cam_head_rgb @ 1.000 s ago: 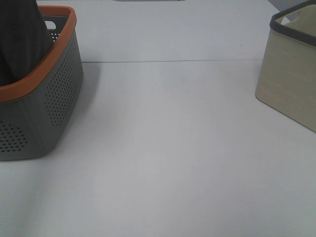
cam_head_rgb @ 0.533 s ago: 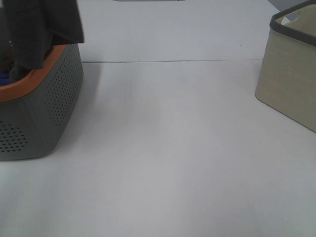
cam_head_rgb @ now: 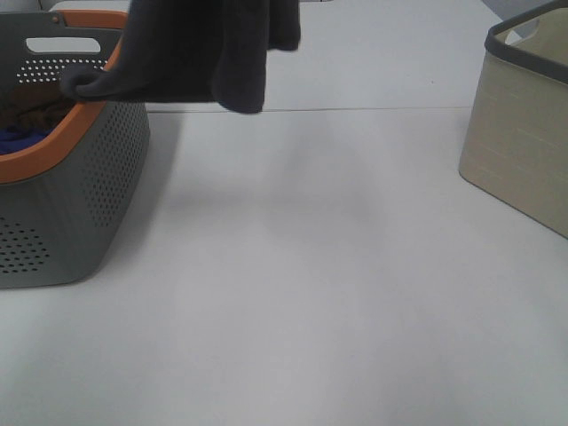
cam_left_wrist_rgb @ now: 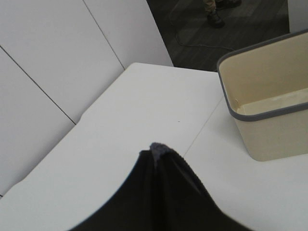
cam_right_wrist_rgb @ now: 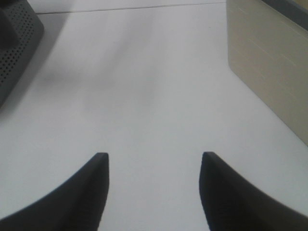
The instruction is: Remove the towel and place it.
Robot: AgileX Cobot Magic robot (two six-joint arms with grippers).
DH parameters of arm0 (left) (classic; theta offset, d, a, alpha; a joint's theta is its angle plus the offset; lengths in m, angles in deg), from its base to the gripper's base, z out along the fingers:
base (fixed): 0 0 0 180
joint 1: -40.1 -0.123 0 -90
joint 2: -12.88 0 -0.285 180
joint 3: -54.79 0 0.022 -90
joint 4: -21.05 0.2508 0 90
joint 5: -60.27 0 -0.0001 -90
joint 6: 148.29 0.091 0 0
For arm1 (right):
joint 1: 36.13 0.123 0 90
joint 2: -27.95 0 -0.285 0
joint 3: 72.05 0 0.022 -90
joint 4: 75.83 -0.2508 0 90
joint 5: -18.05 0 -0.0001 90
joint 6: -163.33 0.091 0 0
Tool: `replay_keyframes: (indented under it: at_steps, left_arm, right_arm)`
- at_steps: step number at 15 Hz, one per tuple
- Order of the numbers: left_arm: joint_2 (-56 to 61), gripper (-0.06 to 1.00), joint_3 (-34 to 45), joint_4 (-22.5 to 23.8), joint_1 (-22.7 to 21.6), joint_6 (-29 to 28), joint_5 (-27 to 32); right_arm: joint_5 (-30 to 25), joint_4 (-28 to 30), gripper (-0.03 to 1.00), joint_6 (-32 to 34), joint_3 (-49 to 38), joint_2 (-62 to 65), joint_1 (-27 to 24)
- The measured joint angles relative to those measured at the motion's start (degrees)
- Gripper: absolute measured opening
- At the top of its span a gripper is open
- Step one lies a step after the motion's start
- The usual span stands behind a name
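The dark charcoal towel hangs from above the top edge of the exterior view, to the right of the grey basket with an orange rim. One towel corner trails on that rim. In the left wrist view my left gripper is shut on a pinched fold of the towel, high above the table. The left gripper itself is out of frame in the exterior view. My right gripper is open and empty, well above bare table, and does not show in the exterior view.
A brown cloth and a bright blue cloth lie in the grey basket. A beige basket with a dark grey rim stands at the right; it also shows in the left wrist view and the right wrist view. White table lies between the baskets.
The towel has risen out of the grey basket and swung right, past its rim. The basket's inside with the brown and blue cloths now shows.
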Motion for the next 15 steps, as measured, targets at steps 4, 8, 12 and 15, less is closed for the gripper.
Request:
replay_keyframes:
  at_steps: [4,8,12,15]
  left_arm:
    - [-6.5,0.0,0.0,1.0,0.5,-2.8,0.5]
    - [-7.7,0.0,0.0,1.0,0.6,-3.6,1.9]
    - [-7.7,0.0,0.0,1.5,0.7,-3.6,2.0]
    - [-7.7,0.0,0.0,2.0,0.7,-4.0,1.9]
  right_arm:
    - [4.0,-15.2,0.5,-14.5,0.0,-7.7,0.0]
    - [4.7,-26.9,0.5,-26.7,0.0,-12.7,0.0]
    - [3.6,-35.7,0.5,-35.4,0.0,-14.8,0.0]
    - [2.2,-41.5,0.5,-40.2,0.0,-17.8,0.0]
